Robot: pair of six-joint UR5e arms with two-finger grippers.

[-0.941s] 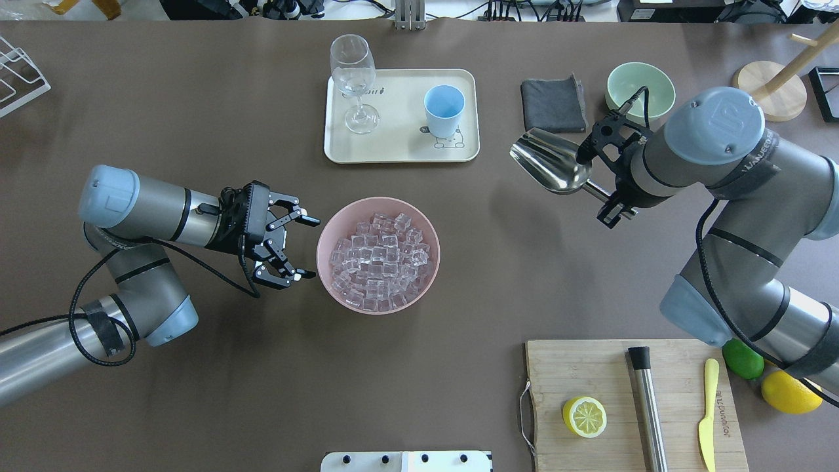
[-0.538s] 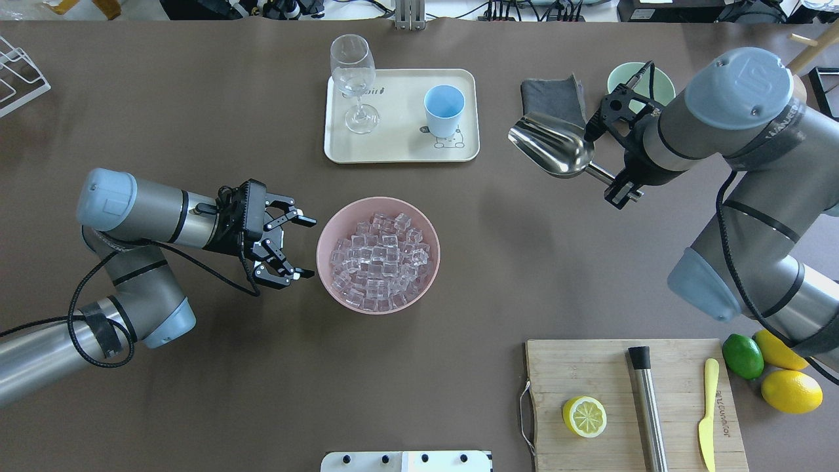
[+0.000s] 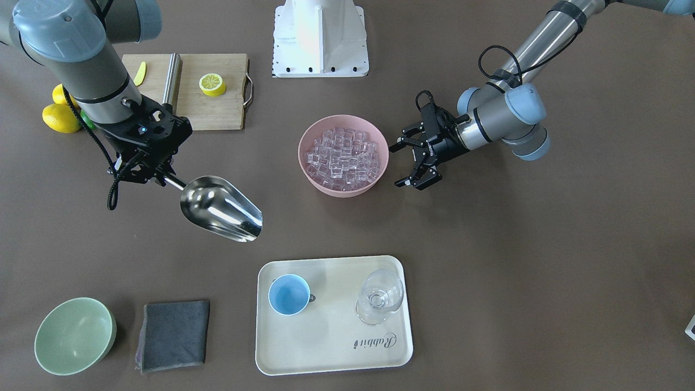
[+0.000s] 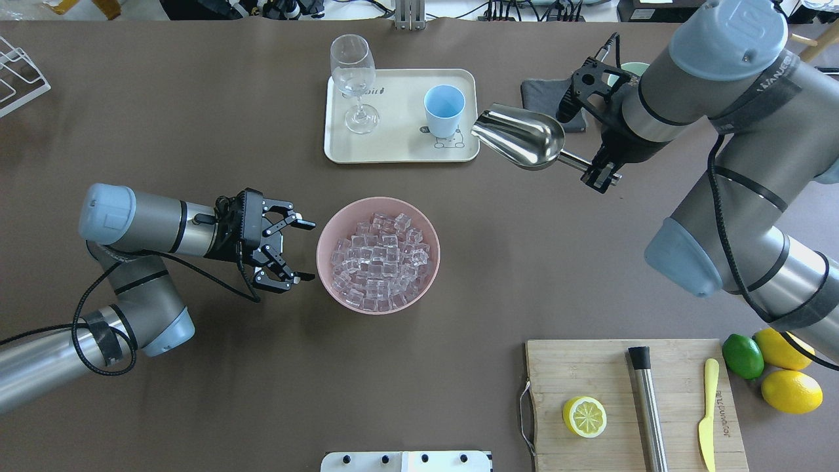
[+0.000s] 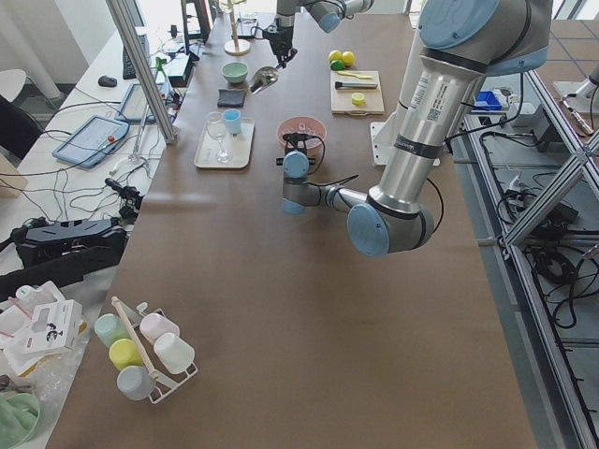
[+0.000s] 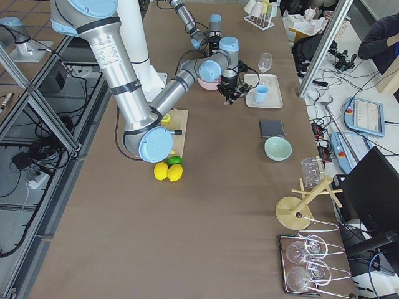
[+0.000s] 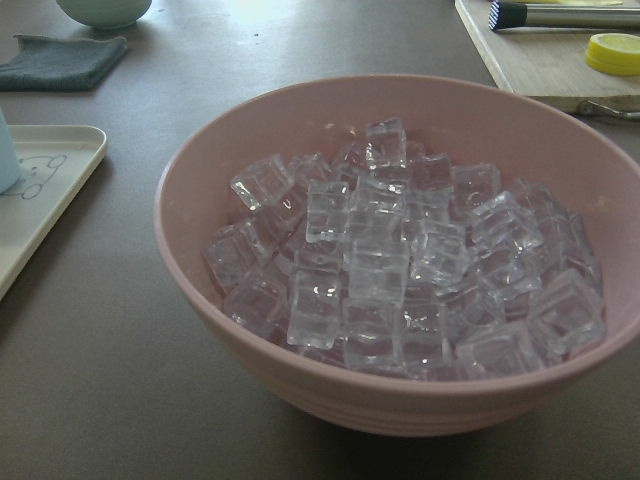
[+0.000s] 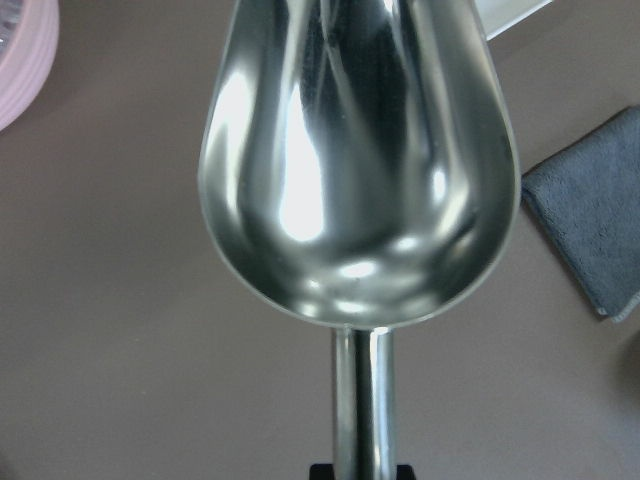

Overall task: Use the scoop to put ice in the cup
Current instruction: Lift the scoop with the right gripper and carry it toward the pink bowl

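Note:
The ice (image 4: 379, 262) is a heap of clear cubes that fills a pink bowl (image 4: 321, 252) at mid-table, seen close up in the left wrist view as ice (image 7: 400, 260). My left gripper (image 4: 303, 251) stands open just left of that bowl, holding nothing. The steel scoop (image 4: 521, 137) hangs empty above the table. My right gripper (image 4: 600, 172) is shut on its thin handle. The scoop's mouth points at the light-blue cup (image 4: 444, 110), which stands upright and empty on the cream tray (image 4: 341, 154). The scoop's bowl (image 8: 360, 150) shows bare metal inside.
A stemmed wine glass (image 4: 354, 72) stands on the tray's left part. A grey cloth (image 3: 174, 334) and a pale green bowl (image 3: 73, 335) lie beyond the scoop. A cutting board (image 4: 603, 373) with a lemon half, steel rod and yellow knife sits near right, beside whole citrus (image 4: 791, 391).
My right arm has carried the empty scoop away from me and to the left, up to the tray's right edge. The left gripper has drawn back slightly and stays open.

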